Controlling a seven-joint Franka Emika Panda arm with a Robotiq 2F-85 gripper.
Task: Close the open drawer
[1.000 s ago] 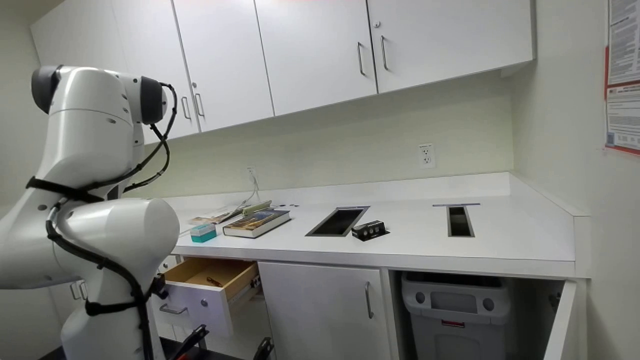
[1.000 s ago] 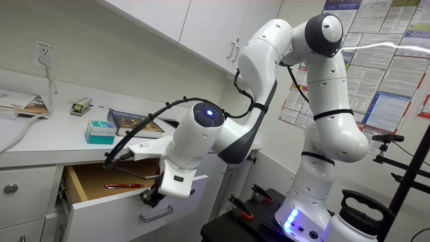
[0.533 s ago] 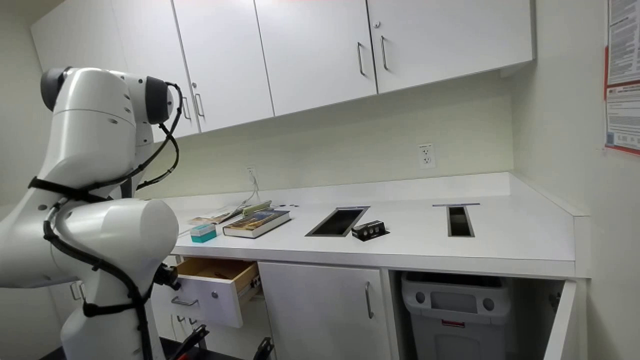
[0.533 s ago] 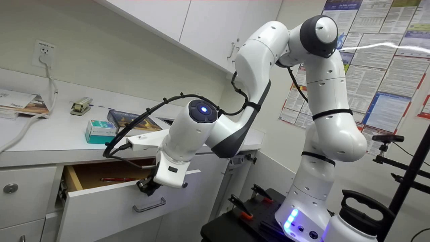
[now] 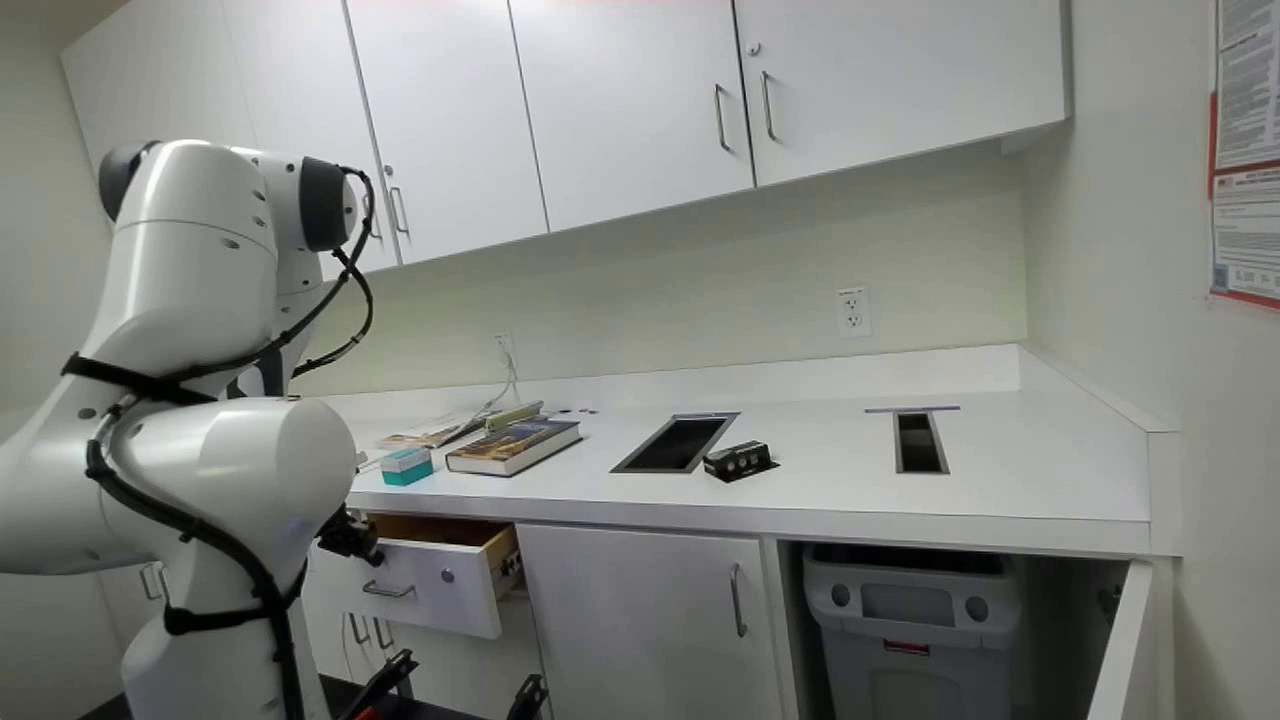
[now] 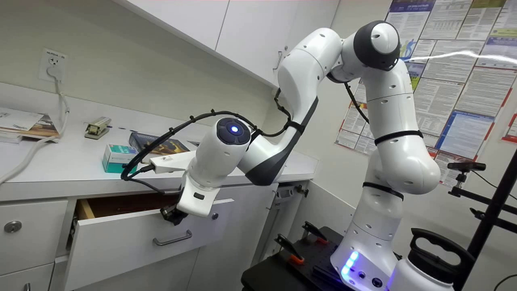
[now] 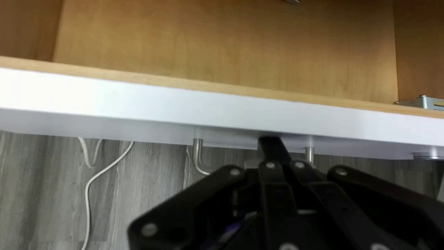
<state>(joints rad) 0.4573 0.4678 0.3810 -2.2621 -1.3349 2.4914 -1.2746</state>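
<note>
Against open drawer [image 6: 129, 242], closed gripper [image 7: 273, 144]

Arm [image 6: 389, 93], single, white and black; elbow [image 6: 373, 44] high, forearm [image 6: 298, 73] sloping down to a tilted wrist [image 6: 220, 153], its button pad [image 6: 234, 130] lit blue. Gripper [image 7: 272, 142], black, at the arm's end, well below the elbow; fingers [image 7: 274, 152] pressed together.

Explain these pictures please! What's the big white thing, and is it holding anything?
That's a robot arm. Two pictures look in from outside; the third is taken from the arm's wrist, past its black claw, with an open drawer ahead. The claw looks shut and isn't holding anything. It seems to touch the drawer's front, maybe to push it closed. On the white countertop lie a book, a teal-and-white box, some papers and what looks like a stapler.
</note>
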